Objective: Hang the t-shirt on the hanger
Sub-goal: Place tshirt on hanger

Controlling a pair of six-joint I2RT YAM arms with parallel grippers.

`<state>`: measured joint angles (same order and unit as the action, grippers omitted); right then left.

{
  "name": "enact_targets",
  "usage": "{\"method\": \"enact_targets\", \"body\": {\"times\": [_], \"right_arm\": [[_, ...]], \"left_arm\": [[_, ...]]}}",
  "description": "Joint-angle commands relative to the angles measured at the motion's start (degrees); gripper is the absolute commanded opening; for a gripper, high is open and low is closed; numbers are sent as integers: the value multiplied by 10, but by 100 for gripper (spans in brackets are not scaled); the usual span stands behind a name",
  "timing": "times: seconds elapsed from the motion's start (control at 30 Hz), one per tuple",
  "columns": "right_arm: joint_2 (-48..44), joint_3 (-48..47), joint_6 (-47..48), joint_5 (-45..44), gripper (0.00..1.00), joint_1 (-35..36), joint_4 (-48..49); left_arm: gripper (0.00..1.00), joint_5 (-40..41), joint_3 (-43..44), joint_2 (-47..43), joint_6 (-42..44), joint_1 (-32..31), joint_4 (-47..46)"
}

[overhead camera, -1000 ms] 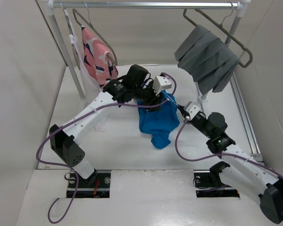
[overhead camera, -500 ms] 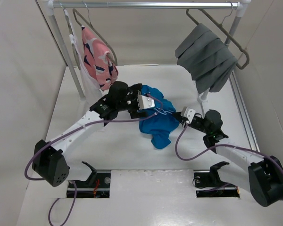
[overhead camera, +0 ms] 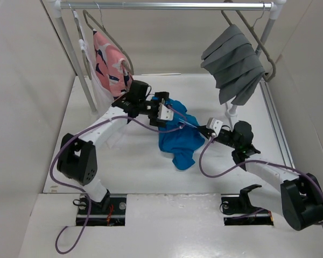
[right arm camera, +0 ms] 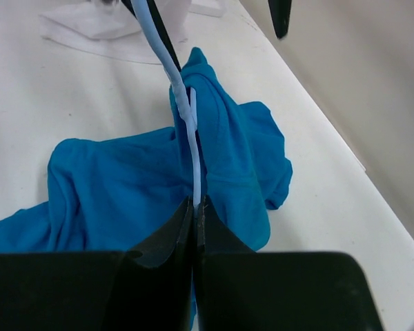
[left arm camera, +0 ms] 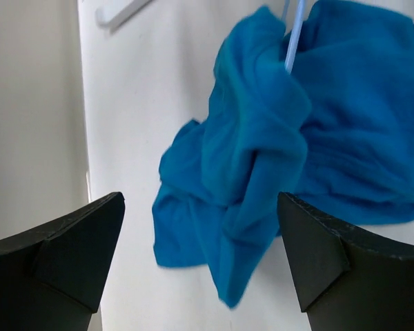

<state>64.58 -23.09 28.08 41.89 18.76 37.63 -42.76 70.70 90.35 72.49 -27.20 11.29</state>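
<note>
Step in hand: dressing the hanger (right arm camera: 194, 165) with the t-shirt (overhead camera: 178, 141). The right end effector (right arm camera: 195, 205) is clenched on the thin light-blue wire of the hanger, well above the tabletop (overhead camera: 124, 156). The wire runs away from the jaws into the blue cloth. The t-shirt lies crumpled in a heap on the tabletop, bunched around the wire. It is not spread over the frame, and which part of the frame sits inside the cloth cannot be told. The left end effector (left arm camera: 200, 207) is released, jaws wide apart and empty, hovering just above the heap. Next move, as judged: lower the left end effector onto a fold near the wire, grip it, and draw the cloth along the frame while the right holds the hanger steady
</note>
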Motion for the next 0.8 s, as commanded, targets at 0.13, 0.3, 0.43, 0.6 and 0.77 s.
{"method": "enact_targets", "body": {"times": [0.13, 0.3, 0.43, 0.6, 0.77], "right_arm": [[-2, -51, -21, 11, 0, -3, 11], [-8, -69, -21, 16, 0, -3, -19], [-8, -80, -14, 16, 0, -3, -30], [11, -111, -8, 3, 0, -3, -42], [33, -157, -3, -2, 0, 9, -48]], "left_arm": [[83, -87, 78, 55, 64, -37, 85], [64, -86, 98, 91, 77, -43, 127], [7, -108, 140, 115, 80, -43, 196], [1, -167, 181, 115, 79, -43, 252], [8, -173, 202, 115, 115, -53, 306]]}}
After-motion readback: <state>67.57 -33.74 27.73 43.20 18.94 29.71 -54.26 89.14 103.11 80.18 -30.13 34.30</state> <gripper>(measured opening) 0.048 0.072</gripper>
